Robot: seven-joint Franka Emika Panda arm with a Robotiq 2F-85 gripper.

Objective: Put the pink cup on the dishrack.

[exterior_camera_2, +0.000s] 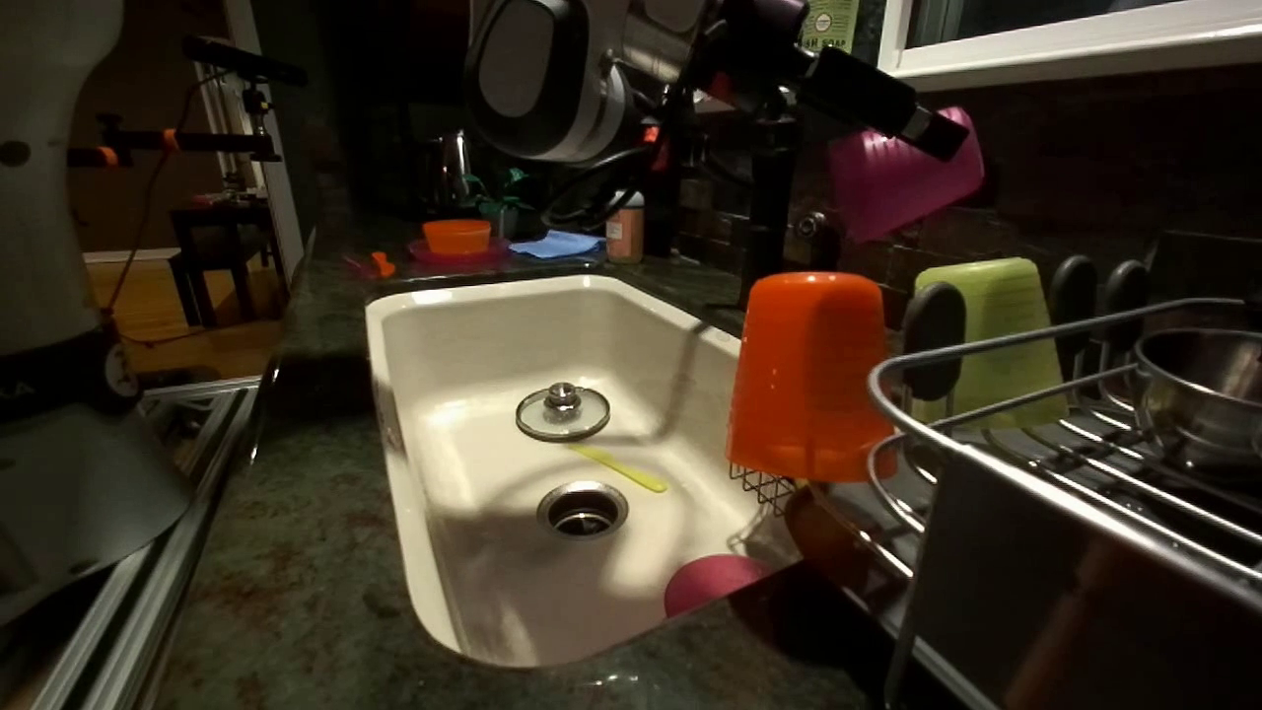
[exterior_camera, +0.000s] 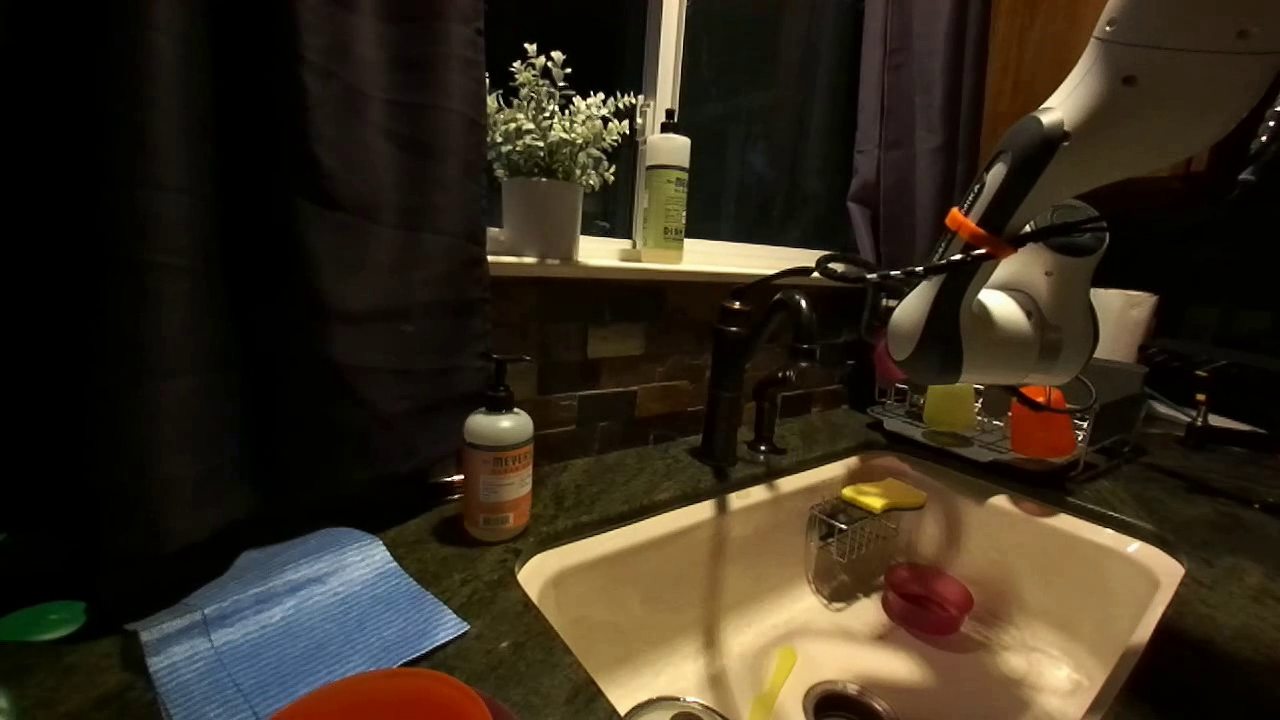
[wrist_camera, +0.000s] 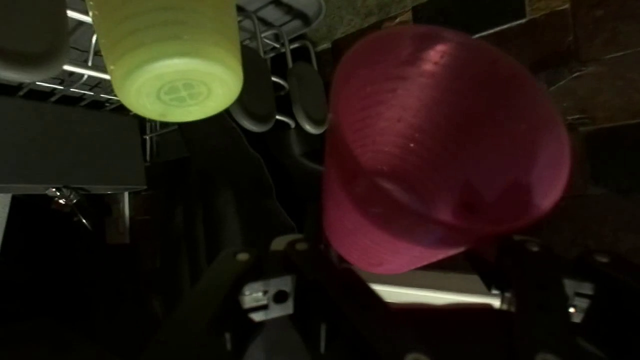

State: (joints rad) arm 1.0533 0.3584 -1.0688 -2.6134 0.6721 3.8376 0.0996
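The pink cup (exterior_camera_2: pixel 892 192) is held tilted in the air near the backsplash wall, at the sink-side end of the dishrack (exterior_camera_2: pixel 1065 582). My gripper (exterior_camera_2: pixel 932 133) is shut on it. In the wrist view the cup (wrist_camera: pixel 450 130) shows its open mouth toward the camera, between the dark fingers of the gripper (wrist_camera: pixel 415 260). The dishrack (wrist_camera: pixel 65 142) lies at the upper left there. In an exterior view only a sliver of the cup (exterior_camera: pixel 886 362) shows behind the arm, above the far-left end of the dishrack (exterior_camera: pixel 985 440).
An upside-down orange cup (exterior_camera_2: pixel 813 375), a yellow-green cup (exterior_camera_2: pixel 996 345) and a metal pot (exterior_camera_2: pixel 1208 394) stand on the rack. The dark faucet (exterior_camera: pixel 730 390) rises beside it. The sink (exterior_camera: pixel 620 590) holds a pink round dish (exterior_camera: pixel 927 598), a lid (exterior_camera_2: pixel 562 412) and a yellow utensil (exterior_camera_2: pixel 621 467).
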